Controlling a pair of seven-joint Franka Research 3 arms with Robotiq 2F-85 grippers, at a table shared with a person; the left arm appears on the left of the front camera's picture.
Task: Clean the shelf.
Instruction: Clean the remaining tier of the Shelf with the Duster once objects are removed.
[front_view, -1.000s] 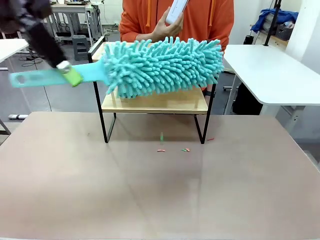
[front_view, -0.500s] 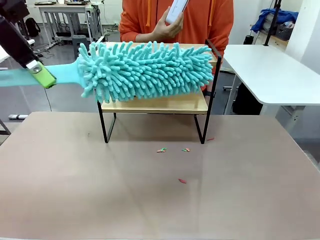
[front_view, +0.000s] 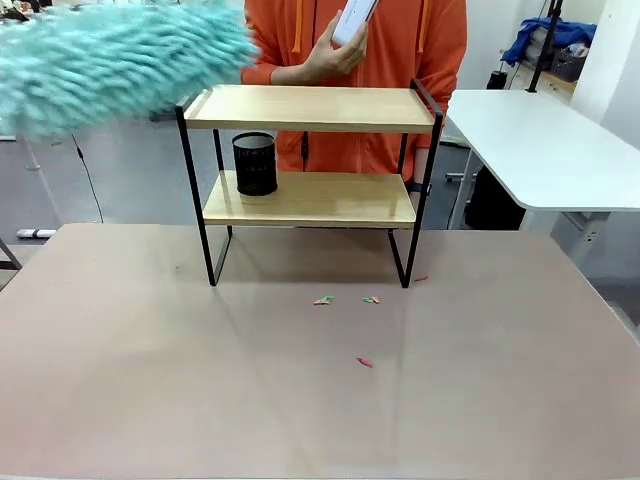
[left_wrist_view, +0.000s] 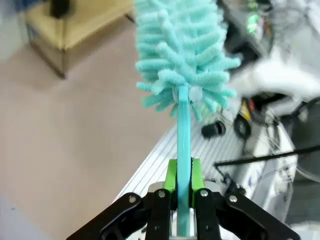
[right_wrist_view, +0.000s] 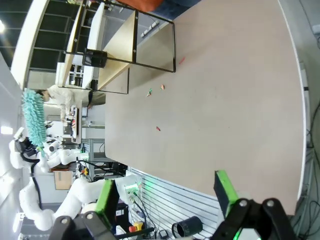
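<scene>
The shelf (front_view: 310, 107) stands at the table's far middle, two wooden boards in a black frame. A fluffy teal duster (front_view: 110, 70) is blurred in the air at the upper left, off the shelf's left end. In the left wrist view my left gripper (left_wrist_view: 183, 176) is shut on the duster's teal handle (left_wrist_view: 183, 130), with the duster head (left_wrist_view: 182, 55) beyond it and the shelf (left_wrist_view: 65, 25) far off. My right gripper (right_wrist_view: 165, 195) hangs open and holds nothing, high above the table (right_wrist_view: 225, 100), looking down on the shelf (right_wrist_view: 120, 55).
A black mesh cup (front_view: 255, 164) sits on the lower board's left. Small coloured scraps (front_view: 322, 300) (front_view: 365, 362) lie on the table in front of the shelf. A person in orange stands behind, one hand (front_view: 330, 55) holding a white object. A white side table (front_view: 540, 140) is at right.
The duster has swept left off the shelf's top board and risen to the upper left, uncovering the shelf and the black cup. One more scrap now lies on the table.
</scene>
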